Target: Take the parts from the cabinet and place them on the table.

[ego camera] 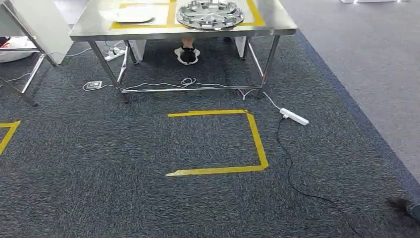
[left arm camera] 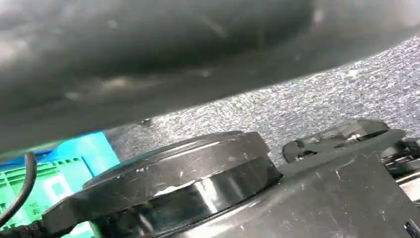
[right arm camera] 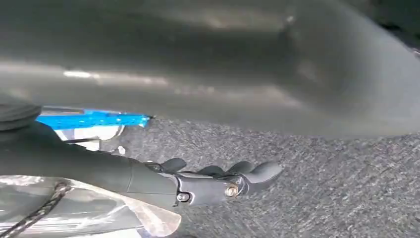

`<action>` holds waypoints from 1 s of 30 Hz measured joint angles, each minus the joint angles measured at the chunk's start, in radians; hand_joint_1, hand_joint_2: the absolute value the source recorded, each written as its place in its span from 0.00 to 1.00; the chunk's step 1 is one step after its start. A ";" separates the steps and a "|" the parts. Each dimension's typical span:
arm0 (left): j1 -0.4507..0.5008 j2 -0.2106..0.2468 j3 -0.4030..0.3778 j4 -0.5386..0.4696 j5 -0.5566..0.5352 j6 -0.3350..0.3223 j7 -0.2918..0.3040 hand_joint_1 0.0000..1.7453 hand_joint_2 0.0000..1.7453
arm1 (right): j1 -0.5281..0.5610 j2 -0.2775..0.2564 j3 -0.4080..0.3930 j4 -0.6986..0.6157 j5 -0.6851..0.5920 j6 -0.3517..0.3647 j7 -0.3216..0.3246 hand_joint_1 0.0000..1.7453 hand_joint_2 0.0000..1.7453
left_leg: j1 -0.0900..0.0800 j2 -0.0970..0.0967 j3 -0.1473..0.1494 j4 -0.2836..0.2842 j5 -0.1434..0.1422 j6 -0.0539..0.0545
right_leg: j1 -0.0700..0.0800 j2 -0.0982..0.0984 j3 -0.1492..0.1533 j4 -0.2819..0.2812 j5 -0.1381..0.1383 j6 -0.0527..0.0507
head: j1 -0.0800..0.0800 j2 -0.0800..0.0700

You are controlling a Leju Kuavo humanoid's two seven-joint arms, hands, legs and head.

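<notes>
The carpet (ego camera: 148,198) takes up most of the head view, with a steel desk (ego camera: 94,27) at twelve o'clock and a three-sided box of yellow tape (ego camera: 257,144) marked on the floor just in front of it. On the desk, between yellow tape lines, rests a large round metal part (ego camera: 210,13), with a flat white plate-like piece (ego camera: 130,15) at its nine o'clock. No cabinet is to be seen, so I judge more fetching may remain. The risk lies underfoot: a black cable (ego camera: 292,178) trails from a white power strip (ego camera: 294,116) at about two o'clock of the tape box, and a foot could catch it while walking. In the right wrist view the right hand (right arm camera: 218,181) hangs over the carpet, fingers loosely extended with nothing in them. The left hand's state I cannot tell.
</notes>
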 joint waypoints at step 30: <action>0.010 0.003 0.000 0.000 0.009 0.006 -0.003 0.00 0.00 | 0.005 0.000 -0.011 0.000 0.010 0.000 -0.026 0.00 0.00 | -0.001 -0.001 -0.023 0.007 0.017 0.001 | 0.001 -0.002 -0.014 0.003 0.020 0.002 | 0.001 0.000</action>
